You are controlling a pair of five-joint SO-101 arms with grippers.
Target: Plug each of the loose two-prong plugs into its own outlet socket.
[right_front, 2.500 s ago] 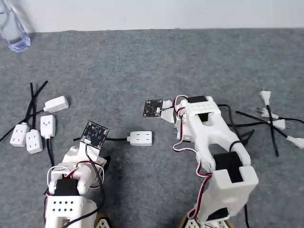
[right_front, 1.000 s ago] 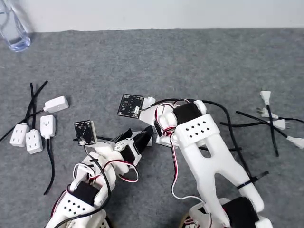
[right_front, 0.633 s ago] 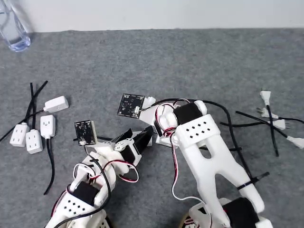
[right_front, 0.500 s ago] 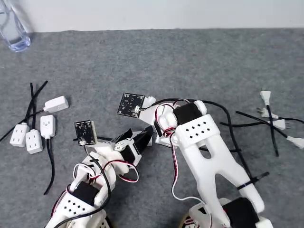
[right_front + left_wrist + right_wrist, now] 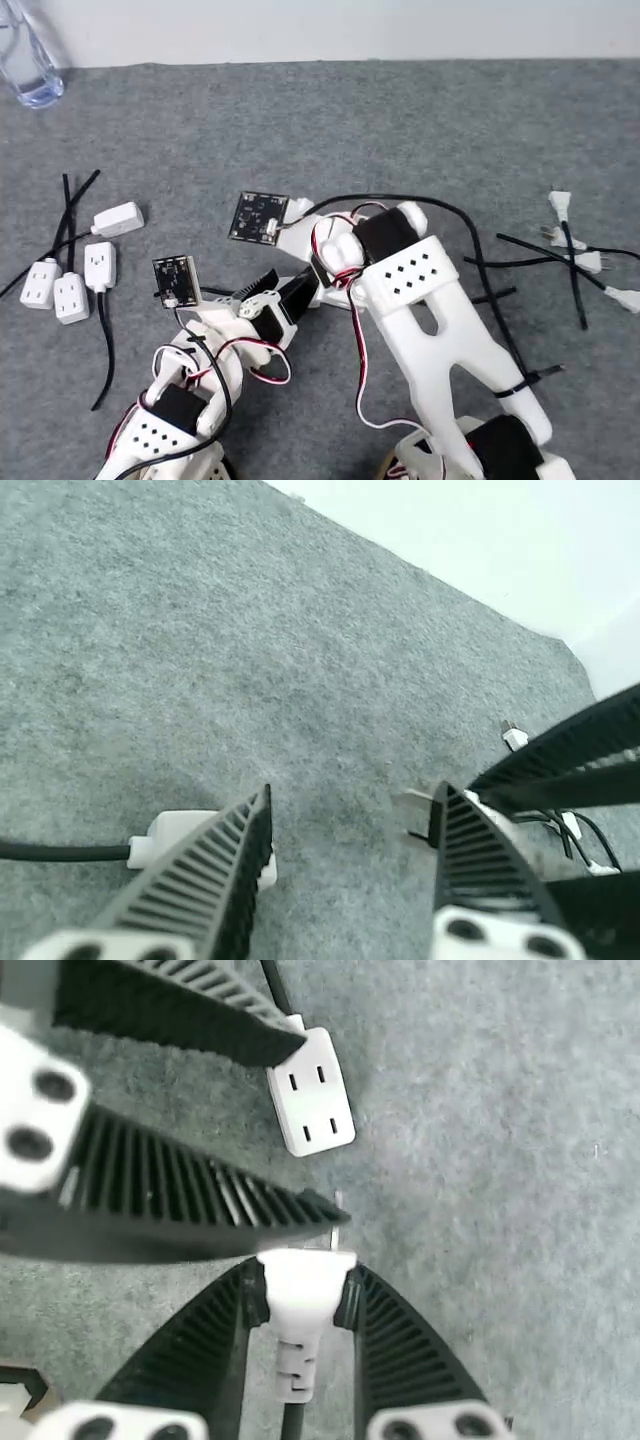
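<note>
My right claw [image 5: 302, 1274] clamps a plug [image 5: 300, 1305] near the socket [image 5: 312, 1105] lying on the table [image 5: 500, 1160] at the tips of my left claw [image 5: 352, 800], spread wide and gripping nothing, so the unheld socket could skid from the prongs.

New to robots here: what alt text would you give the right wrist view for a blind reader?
The right gripper clamps a white two-prong plug, prongs pointing toward a white outlet socket lying on grey carpet. The left gripper is open close beside that socket.
</note>
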